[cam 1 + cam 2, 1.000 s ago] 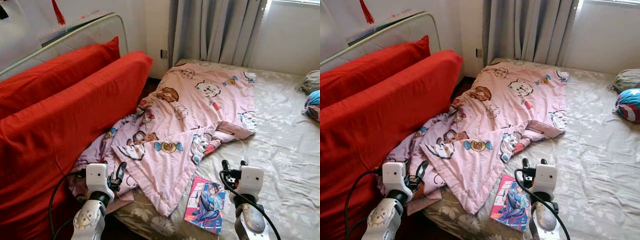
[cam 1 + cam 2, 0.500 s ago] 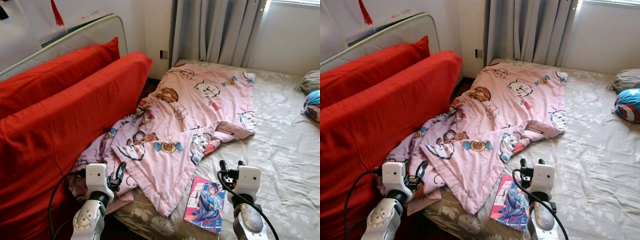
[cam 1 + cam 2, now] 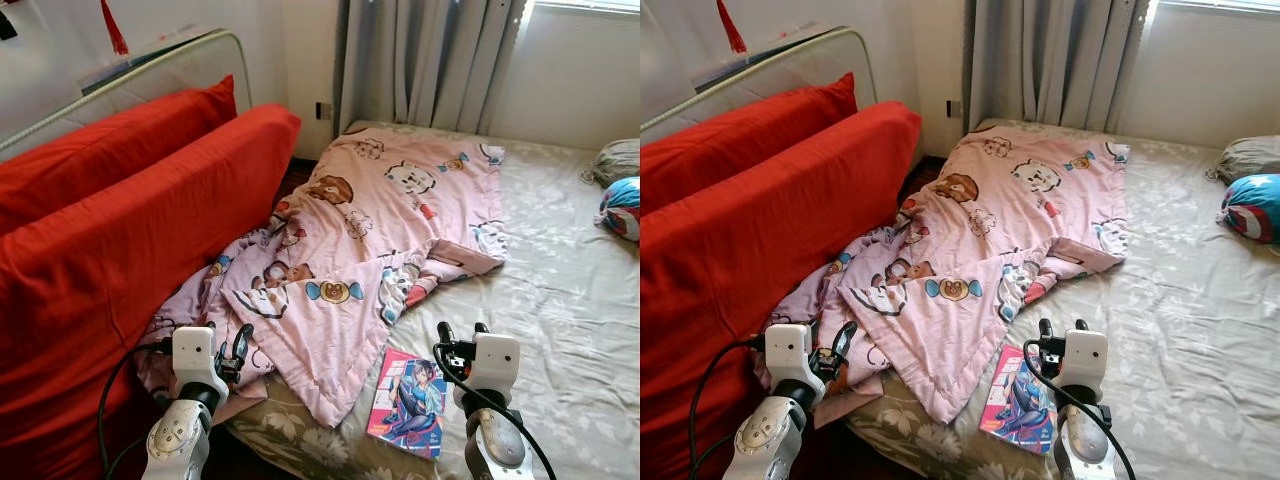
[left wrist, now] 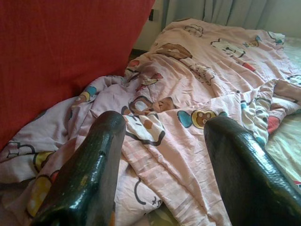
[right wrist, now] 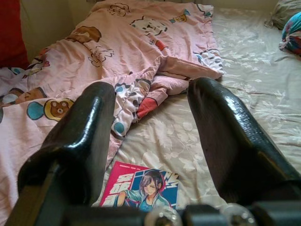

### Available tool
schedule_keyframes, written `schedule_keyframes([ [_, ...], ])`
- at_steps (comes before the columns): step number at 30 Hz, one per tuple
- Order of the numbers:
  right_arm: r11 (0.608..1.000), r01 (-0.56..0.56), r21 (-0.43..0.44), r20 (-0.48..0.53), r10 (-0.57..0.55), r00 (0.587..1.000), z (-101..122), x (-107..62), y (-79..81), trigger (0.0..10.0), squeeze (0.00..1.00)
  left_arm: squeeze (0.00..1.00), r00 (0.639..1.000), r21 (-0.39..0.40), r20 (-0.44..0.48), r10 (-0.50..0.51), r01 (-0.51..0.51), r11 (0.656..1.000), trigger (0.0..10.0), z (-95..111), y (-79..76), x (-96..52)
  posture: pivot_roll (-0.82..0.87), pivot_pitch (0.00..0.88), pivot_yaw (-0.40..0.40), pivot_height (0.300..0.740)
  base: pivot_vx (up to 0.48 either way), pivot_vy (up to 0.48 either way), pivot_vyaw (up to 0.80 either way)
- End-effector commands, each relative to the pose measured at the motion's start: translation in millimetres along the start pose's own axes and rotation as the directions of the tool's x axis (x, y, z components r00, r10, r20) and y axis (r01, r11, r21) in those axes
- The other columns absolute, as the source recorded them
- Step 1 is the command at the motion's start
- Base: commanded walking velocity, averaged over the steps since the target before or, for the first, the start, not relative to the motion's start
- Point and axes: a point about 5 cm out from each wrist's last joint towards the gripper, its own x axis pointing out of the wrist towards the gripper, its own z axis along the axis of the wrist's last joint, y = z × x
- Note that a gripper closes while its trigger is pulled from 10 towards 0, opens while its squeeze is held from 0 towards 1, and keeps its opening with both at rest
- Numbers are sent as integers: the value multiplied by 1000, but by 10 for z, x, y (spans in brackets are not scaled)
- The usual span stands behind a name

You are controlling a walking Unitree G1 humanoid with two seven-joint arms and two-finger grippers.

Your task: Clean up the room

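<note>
Right gripper: your right gripper [image 3: 458,332] hovers low over the near edge of the bed, fingers spread apart and holding nothing; against the frame a second ago it sits a touch lower and further left in the head view.
Left gripper: your left gripper [image 3: 238,347] hangs by the bed's near left corner with its fingers parted and empty, in the same spot as before.
Camera: the whole head view has slid slightly, so read the small shifts as your own motion, not the bedding's.
Bed: the wide bed with its grey-beige floral sheet [image 3: 570,290] carries everything that needs tidying.
Cushions: two long red fabric cushions [image 3: 130,230] lean along the left side, unchanged.
Quilt: the rumpled pink cartoon-print quilt [image 3: 370,225] lies spread from the far end down to the near left corner, as it lay earlier.
Book: the thin pink-and-blue comic book with an illustrated cover [image 3: 408,402] lies flat just beside the quilt's lower corner, below and just left of your right gripper.
Meaning: you are not lined up on the book; nothing is tidied yet.
</note>
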Motion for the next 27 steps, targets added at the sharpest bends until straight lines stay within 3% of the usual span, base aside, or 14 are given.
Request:
schedule_keyframes([
  [1,1000,-9,-9,-21,9,1000,-27,5,27,10000,0,0,1000,5,-19,-4,4,1000,10000,-25,16,-12,-37,12,12,695,0,0,0],
  [7,1000,-12,2,14,12,1000,6,-6,35,10000,0,0,1000,6,-19,-12,12,1000,10000,-23,9,-4,-39,4,16,680,0,0,0],
  [27,1000,-8,-9,-28,8,1000,-51,-3,28,10000,0,0,1000,7,-25,-15,15,1000,10000,-29,-6,-4,-36,17,16,670,0,0,0],
])
